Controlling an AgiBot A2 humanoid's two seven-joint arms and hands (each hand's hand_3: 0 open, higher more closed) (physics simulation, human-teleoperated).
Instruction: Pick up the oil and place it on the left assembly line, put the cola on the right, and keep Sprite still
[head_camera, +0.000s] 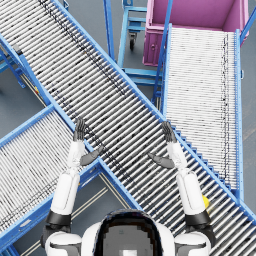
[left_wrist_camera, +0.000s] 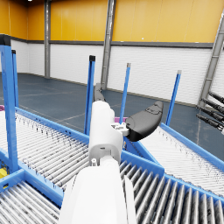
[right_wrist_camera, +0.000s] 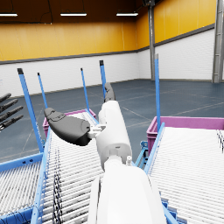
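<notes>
No oil, cola or Sprite bottle shows plainly in any view. A small yellow thing (head_camera: 205, 202) peeks out beside my right forearm on the middle roller conveyor (head_camera: 105, 90); what it is I cannot tell. My left hand (head_camera: 82, 145) and right hand (head_camera: 167, 147) hover over that conveyor, fingers spread, thumbs turned toward each other, holding nothing. The left wrist view shows the left hand (left_wrist_camera: 142, 122) empty, with the right hand's fingertips (left_wrist_camera: 210, 109) at the edge. The right wrist view shows the right hand (right_wrist_camera: 72, 126) empty.
A second roller line (head_camera: 30, 160) branches off at the left and a third (head_camera: 200, 90) runs at the right, ending at a pink bin (head_camera: 200, 15). Blue rails and upright posts (left_wrist_camera: 89, 94) frame the lines. Grey floor lies between them.
</notes>
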